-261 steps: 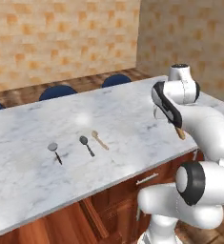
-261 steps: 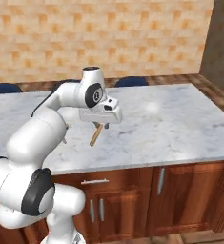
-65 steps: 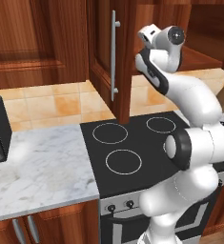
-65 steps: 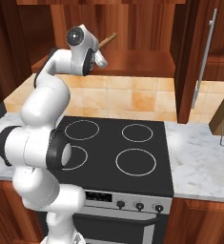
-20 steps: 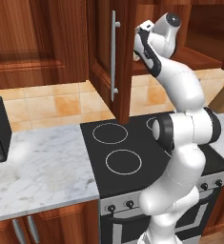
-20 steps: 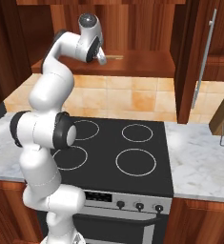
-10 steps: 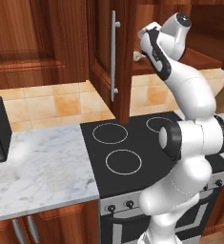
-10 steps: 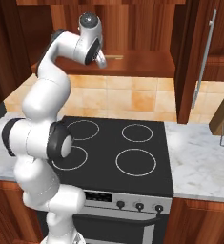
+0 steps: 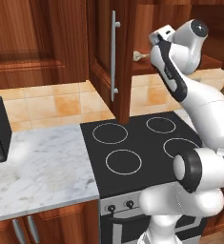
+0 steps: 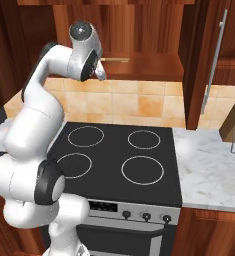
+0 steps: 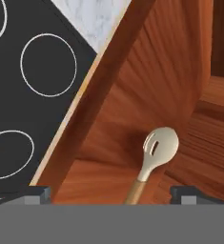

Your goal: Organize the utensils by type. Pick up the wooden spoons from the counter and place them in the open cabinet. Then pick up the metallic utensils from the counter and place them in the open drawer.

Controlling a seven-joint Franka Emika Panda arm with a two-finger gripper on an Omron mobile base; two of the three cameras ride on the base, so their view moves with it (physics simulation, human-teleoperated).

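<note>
gripper (image 11: 111,193) spread wide above wooden spoon (image 11: 156,155) on cabinet (image 11: 147,95) shelf.

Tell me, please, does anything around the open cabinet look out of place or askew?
Nothing stands out. A wooden spoon lies flat on the cabinet shelf, and the open gripper is not holding it.
</note>
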